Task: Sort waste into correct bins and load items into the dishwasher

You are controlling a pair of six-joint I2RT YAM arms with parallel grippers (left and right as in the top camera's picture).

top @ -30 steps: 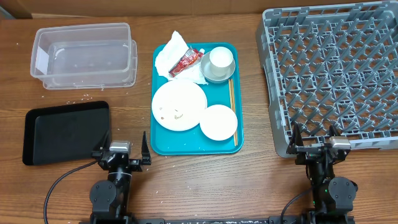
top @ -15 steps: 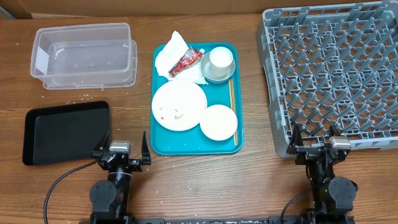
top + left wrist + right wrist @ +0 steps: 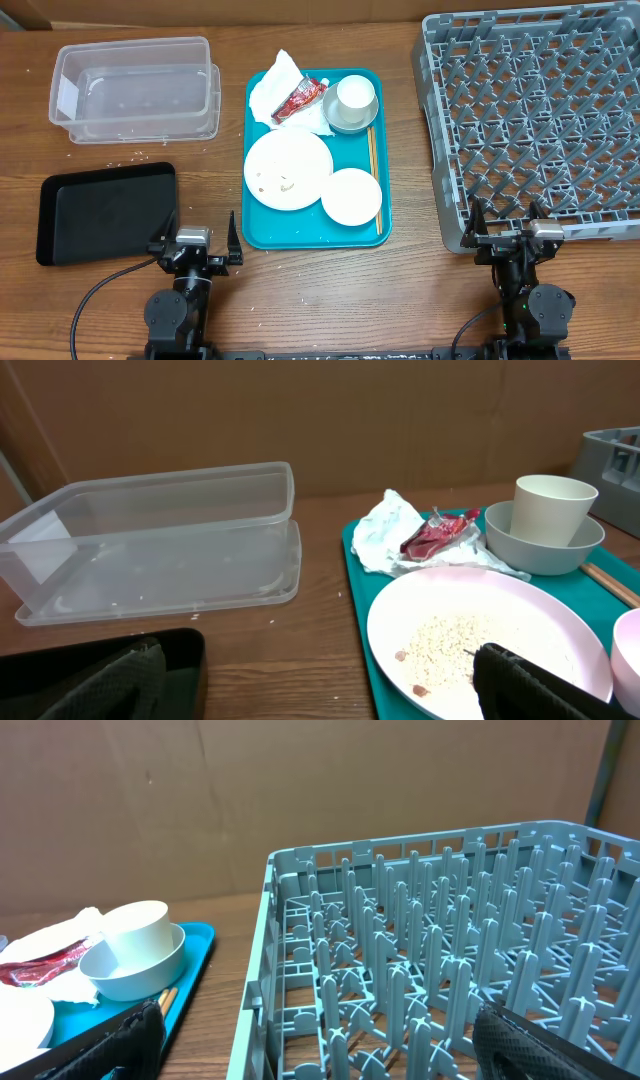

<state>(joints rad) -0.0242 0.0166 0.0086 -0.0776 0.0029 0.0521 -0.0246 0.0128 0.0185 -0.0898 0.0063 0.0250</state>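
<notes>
Right now both arms sit low at the bottom of the overhead view. The left gripper (image 3: pixel 198 235) is at the lower left. Its jaws are spread very wide and nothing is between them. The right gripper (image 3: pixel 505 222) is at the lower right, just below the near edge of the grey dish rack (image 3: pixel 540 110). Its jaws are spread wide too, and they hold nothing.

The teal tray (image 3: pixel 258 225) lies in the middle of the table (image 3: pixel 410 300). The white plate (image 3: pixel 288 170) sits on the lower left part of the tray, with rice grains (image 3: pixel 450 640) on it. A small white bowl (image 3: pixel 351 196) sits right beside the plate, at its lower right. At the upper right of the tray, the white cup (image 3: pixel 355 93) stands inside a grey bowl (image 3: pixel 345 122). The crumpled napkin (image 3: pixel 272 88) is at the upper left of the tray, and the red sauce packet (image 3: pixel 298 100) lies on it, next to the grey bowl. The chopsticks (image 3: pixel 372 160) lie along the right side of the tray.

The clear tub (image 3: pixel 135 90) is at the upper left of the frame. The black tray (image 3: pixel 105 212) is below it, at the left. A few loose grains (image 3: pixel 130 158) lie on the table between them. The dish rack fills the upper right.
</notes>
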